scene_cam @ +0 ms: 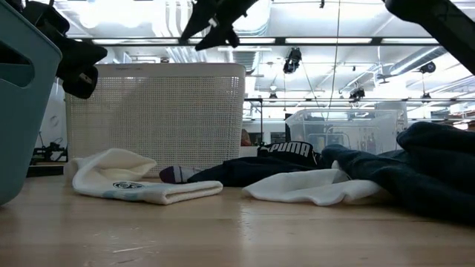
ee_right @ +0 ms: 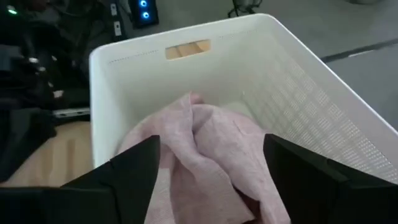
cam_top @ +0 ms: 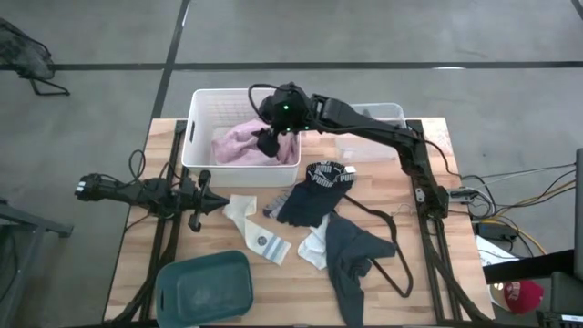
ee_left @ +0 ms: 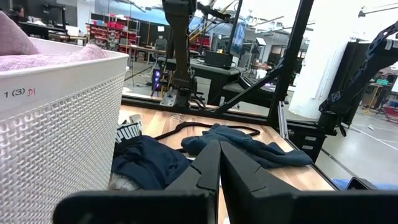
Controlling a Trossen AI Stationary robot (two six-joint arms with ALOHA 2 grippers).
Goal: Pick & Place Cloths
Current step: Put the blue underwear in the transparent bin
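pink garment lies in the white basket under the right gripper, jaws spread and empty, so lift straight clear of the rim before reaching the navy garments and socks on the wooden bench; left gripper waits clenched, workshop behind.

- pink garment runs off the right wrist view's lower edge; its lower part is hidden inside the white basket
- right gripper covers part of the pink cloth in high view
- green bin cut by low view's left edge
- dark navy garment cut at right edge
- small print on cream sock too small to read
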